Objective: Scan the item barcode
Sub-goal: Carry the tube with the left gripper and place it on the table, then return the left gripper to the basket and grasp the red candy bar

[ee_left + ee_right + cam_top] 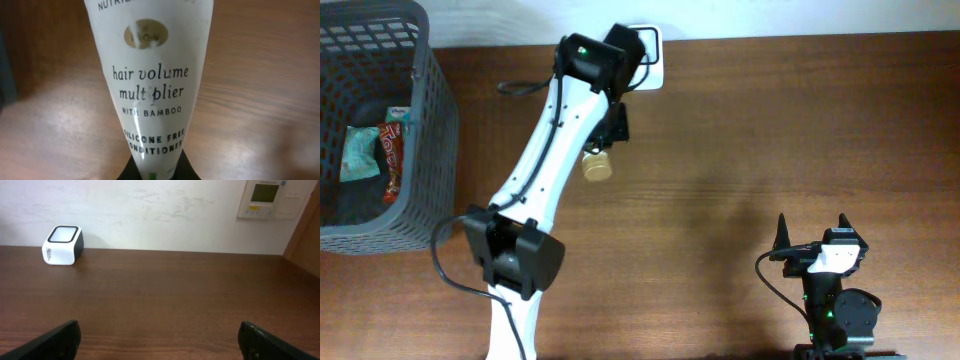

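Conditioner tube point(150, 85) clamped in left gripper point(150, 171); right gripper point(813, 230) spread wide, empty.

A grey mesh basket point(425, 200) stands on the wooden counter point(740, 130) well to the left of the left hand point(608, 145), holding a teal packet point(360, 155) and a red packet point(394, 150). Far ahead of the right hand point(160, 342), up to its right, a white panel point(267, 199) hangs on the wall point(150, 210).
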Available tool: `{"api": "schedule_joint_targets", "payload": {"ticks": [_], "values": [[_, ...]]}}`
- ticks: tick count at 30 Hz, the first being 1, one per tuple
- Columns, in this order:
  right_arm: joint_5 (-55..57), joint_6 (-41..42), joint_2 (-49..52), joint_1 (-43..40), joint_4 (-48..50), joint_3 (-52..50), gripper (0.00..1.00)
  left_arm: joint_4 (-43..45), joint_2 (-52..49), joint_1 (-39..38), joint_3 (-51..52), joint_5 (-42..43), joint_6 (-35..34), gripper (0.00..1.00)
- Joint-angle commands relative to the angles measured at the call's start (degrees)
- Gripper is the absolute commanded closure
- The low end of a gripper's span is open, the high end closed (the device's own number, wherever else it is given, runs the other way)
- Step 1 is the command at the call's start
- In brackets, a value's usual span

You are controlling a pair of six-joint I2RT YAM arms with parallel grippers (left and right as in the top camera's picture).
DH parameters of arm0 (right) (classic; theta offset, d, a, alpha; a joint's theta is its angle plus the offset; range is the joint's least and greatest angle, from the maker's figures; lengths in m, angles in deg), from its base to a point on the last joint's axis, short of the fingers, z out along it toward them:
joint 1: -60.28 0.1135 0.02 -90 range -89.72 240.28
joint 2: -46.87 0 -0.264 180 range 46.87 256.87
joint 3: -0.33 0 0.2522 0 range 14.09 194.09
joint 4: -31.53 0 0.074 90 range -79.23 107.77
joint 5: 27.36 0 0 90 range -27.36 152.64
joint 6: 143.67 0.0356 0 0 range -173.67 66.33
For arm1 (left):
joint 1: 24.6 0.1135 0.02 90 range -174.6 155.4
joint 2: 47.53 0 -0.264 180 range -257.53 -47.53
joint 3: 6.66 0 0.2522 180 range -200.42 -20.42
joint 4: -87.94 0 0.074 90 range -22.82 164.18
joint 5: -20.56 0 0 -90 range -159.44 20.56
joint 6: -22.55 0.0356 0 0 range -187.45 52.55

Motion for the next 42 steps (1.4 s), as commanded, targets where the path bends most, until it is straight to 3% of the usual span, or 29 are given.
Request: {"api": "schedule_joint_targets", "payload": {"ticks": [1,2,5,9,10,11,13,14,17,20,24,27,29,31,33,36,39,42], "values": [[0.5,0.1,-0.4,0.3,-0.2,-0.4,0.01,7.3,0.9,0.0,12.0,-0.3,-5.3,1.0],[0.5,0.1,-0.4,0.3,-0.2,-0.4,0.01,11.6,0.9,-0.7,16.9,-0.3,-5.0,1.0],[0.5,0.1,-0.4,0.3,-0.2,-0.4,0.01,23.7,0.9,-2.8,26.8,0.2,5.1,1.0],[0.5,0.1,-0.4,0.3,-0.2,-0.4,0.01,30.1,0.8,-3.2,28.8,0.1,10.1,1.0],[0.5,0.1,-0.4,0.3,-0.2,-0.4,0.01,30.9,0.8,-3.1,28.8,0.1,11.6,0.96],[0.5,0.1,-0.4,0.3,-0.2,-0.4,0.01,30.8,0.8,-2.8,28.7,0.1,11.6,0.85],[0.5,0.1,-0.4,0.3,-0.2,-0.4,0.01,29.5,1.0,-2.3,27.6,0.2,11.6,0.28],[0.5,0.1,-0.4,0.3,-0.2,-0.4,0.01,28.1,1.1,-1.9,26.1,0.1,11.6,0.09],[0.5,0.1,-0.4,0.3,-0.2,-0.4,0.01,18.9,1.1,0.5,14.2,0.8,11.5,0.08],[0.5,0.1,-0.4,0.3,-0.2,-0.4,0.01,6.9,1.1,3.9,-10.5,0.9,11.6,0.08],[0.5,0.1,-0.4,0.3,-0.2,-0.4,0.01,5.5,1.1,11.6,-35.9,0.7,11.6,0.06],[0.5,0.1,-0.4,0.3,-0.2,-0.4,0.01,6.8,1.1,21.7,-46.2,-1.5,11.6,0.02],[0.5,0.1,-0.4,0.3,-0.2,-0.4,0.01,9.4,1.5,29.3,-46.2,-4.5,11.6,0.06],[0.5,0.1,-0.4,0.3,-0.2,-0.4,0.01,9.8,1.2,37.4,-44.4,-4.9,13.6,0.23],[0.5,0.1,-0.4,0.3,-0.2,-0.4,0.01,9.9,1.0,41.0,-42.5,-3.7,18.6,0.23],[0.5,0.1,-0.4,0.3,-0.2,-0.4,0.02,13.0,1.0,47.6,-34.7,-2.4,19.1,0.28],[0.5,0.1,-0.4,0.3,-0.2,-0.4,0.01,18.6,0.9,51.4,-22.9,6.5,29.2,0.26],[0.5,0.1,-0.4,0.3,-0.2,-0.4,0.01,25.2,0.5,52.6,-10.7,3.9,29.6,0.29]]}}
